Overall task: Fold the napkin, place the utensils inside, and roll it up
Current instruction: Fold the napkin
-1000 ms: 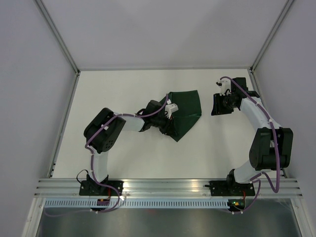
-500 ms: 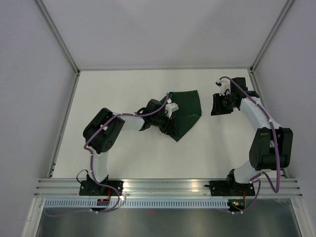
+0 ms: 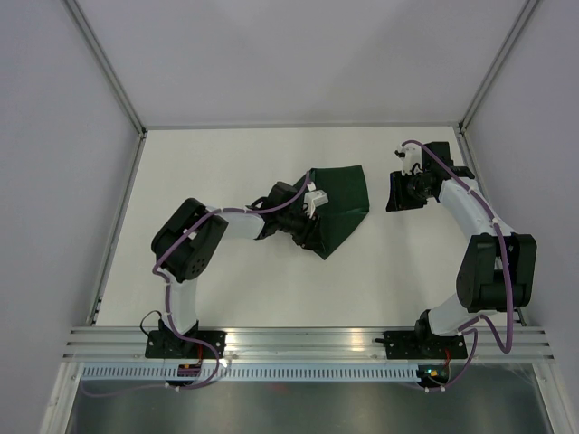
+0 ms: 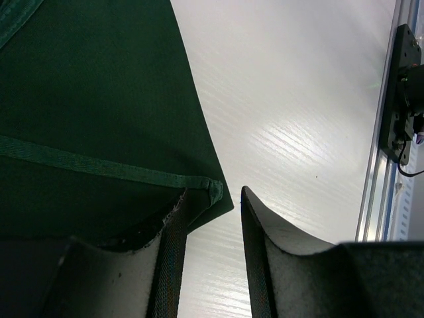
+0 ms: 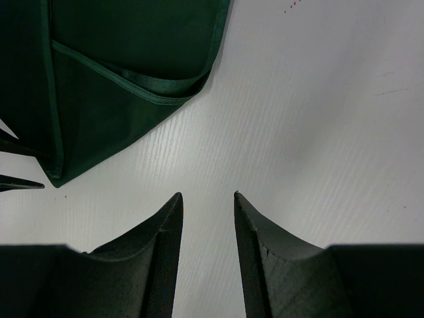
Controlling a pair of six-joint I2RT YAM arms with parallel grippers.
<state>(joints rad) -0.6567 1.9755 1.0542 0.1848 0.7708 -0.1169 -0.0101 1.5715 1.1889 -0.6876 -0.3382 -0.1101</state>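
The dark green napkin (image 3: 341, 201) lies folded in the middle of the table, its lower corner (image 4: 222, 199) pointing toward the arms. My left gripper (image 3: 317, 242) sits low at that corner, open. Bare table shows between its fingertips (image 4: 214, 190), and the hemmed corner shows between them too. My right gripper (image 3: 393, 193) hovers to the right of the napkin, apart from it, open and empty (image 5: 207, 194). The napkin's rounded fold (image 5: 119, 73) fills the upper left of the right wrist view. The utensils are out of view.
A metal rail (image 3: 308, 342) runs along the near edge, with an arm base (image 4: 401, 93) mounted on it. Grey walls enclose the white table (image 3: 226, 163) on three sides. Dark finger tips (image 5: 16, 184) poke in at the left edge of the right wrist view.
The left jaws have spread wider at the napkin's lower corner. The napkin and the right arm have stayed where they were.
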